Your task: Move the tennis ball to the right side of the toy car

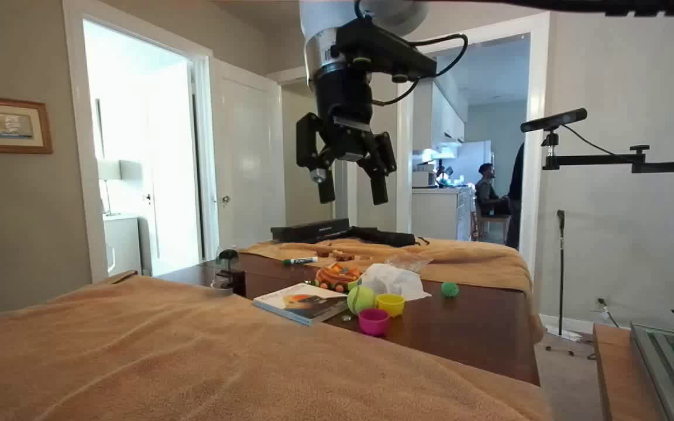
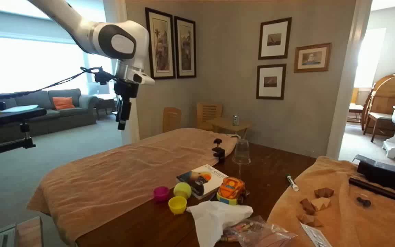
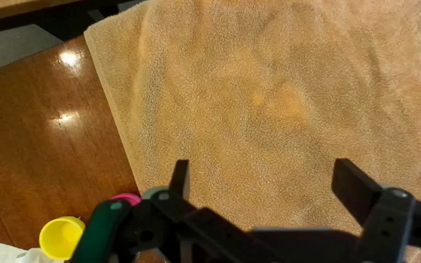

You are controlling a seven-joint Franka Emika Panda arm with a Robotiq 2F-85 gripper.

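Hanging high: gripper [image 1: 353, 196], fingers [image 1: 379, 188] spread apart above tan towel [image 3: 250, 128]. Well below the fingers, tennis ball [image 2: 182, 190] lies near toy car [image 2: 231, 188].

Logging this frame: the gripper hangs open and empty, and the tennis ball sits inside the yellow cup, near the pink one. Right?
Not quite: the tennis ball sits beside the yellow cup, not inside it, as both exterior views show. The open, empty gripper and the nearby pink cup are right.
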